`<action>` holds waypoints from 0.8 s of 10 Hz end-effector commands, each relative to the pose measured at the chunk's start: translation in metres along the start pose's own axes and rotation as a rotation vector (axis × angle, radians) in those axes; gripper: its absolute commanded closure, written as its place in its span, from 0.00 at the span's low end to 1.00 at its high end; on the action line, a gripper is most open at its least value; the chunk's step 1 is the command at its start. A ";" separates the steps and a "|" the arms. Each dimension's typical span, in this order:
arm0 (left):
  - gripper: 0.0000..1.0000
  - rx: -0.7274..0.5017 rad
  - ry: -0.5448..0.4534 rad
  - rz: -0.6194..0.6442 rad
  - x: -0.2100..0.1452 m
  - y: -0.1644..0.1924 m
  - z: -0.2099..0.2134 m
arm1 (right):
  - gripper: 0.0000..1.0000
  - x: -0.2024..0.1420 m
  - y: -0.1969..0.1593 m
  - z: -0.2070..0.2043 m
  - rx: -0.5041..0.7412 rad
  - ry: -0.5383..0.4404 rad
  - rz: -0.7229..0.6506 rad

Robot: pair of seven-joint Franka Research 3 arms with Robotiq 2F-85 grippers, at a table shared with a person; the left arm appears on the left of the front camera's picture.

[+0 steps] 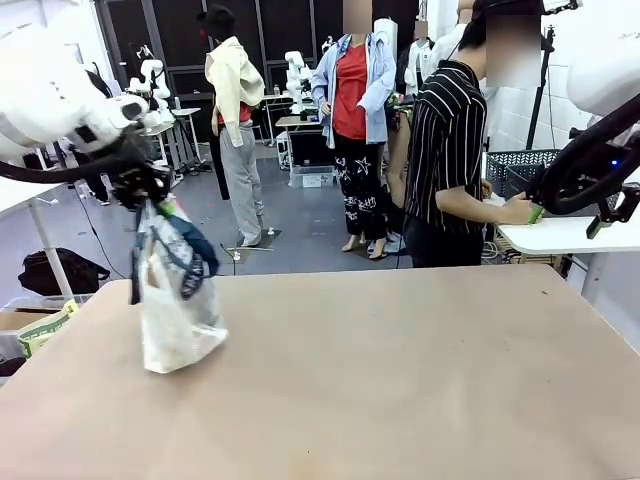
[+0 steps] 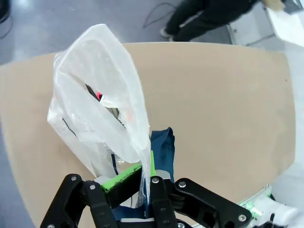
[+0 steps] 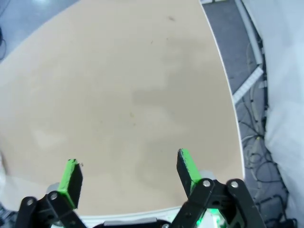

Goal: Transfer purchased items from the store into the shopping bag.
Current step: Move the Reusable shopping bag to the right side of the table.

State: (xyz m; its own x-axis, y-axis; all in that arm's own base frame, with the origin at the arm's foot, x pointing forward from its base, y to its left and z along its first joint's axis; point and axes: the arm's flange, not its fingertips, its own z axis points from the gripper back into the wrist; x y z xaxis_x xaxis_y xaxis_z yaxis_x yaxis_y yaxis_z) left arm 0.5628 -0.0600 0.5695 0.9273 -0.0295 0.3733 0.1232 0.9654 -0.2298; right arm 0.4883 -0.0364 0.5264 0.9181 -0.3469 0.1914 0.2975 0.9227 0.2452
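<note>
The shopping bag (image 1: pixel 175 300) is held up by its top in the clenched left gripper (image 2: pixel 142 178), hanging straight down onto the table (image 1: pixel 400 380). The right gripper (image 3: pixel 128 178) is spread wide with nothing in it, far across the table from the bag.

The front camera sits well above the robot's edge of the tabletop (image 1: pixel 400 380), facing across it toward a person (image 1: pixel 450 150) at the far side. The left wrist camera looks steeply down along its own jaws, very near the shopping bag (image 2: pixel 99 104), with the tabletop beneath. The right wrist camera looks down from higher up on bare tabletop and its rounded edge. All three views share the tabletop; front and left wrist share the bag.
</note>
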 end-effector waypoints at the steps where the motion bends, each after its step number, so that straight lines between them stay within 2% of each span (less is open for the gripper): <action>1: 1.00 0.097 0.039 0.116 -0.010 0.026 0.029 | 0.00 0.000 0.000 -0.001 0.001 0.002 0.016; 2: 1.00 0.120 0.090 0.158 -0.013 0.052 0.040 | 0.00 0.000 0.000 -0.001 0.001 0.002 0.016; 4: 1.00 0.076 0.170 0.148 -0.017 0.084 0.048 | 0.00 0.000 0.000 -0.001 0.001 0.002 0.016; 5: 1.00 0.095 0.185 0.157 -0.018 0.094 0.047 | 0.00 0.000 0.000 -0.001 0.001 0.002 0.016; 6: 0.94 0.061 0.164 0.194 -0.014 0.103 0.046 | 0.00 0.000 0.000 -0.001 0.001 0.002 0.016; 8: 0.56 0.057 0.160 0.218 -0.008 0.109 0.044 | 0.00 0.000 0.000 -0.001 0.001 0.002 0.016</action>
State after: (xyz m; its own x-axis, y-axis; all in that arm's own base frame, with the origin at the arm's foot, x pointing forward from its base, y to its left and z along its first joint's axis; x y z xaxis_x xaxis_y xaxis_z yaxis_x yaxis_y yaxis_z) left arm 0.5445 0.0556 0.5705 0.9780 0.1288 0.1642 -0.0933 0.9736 -0.2082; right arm 0.4884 -0.0364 0.5262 0.9189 -0.3450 0.1915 0.2957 0.9234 0.2447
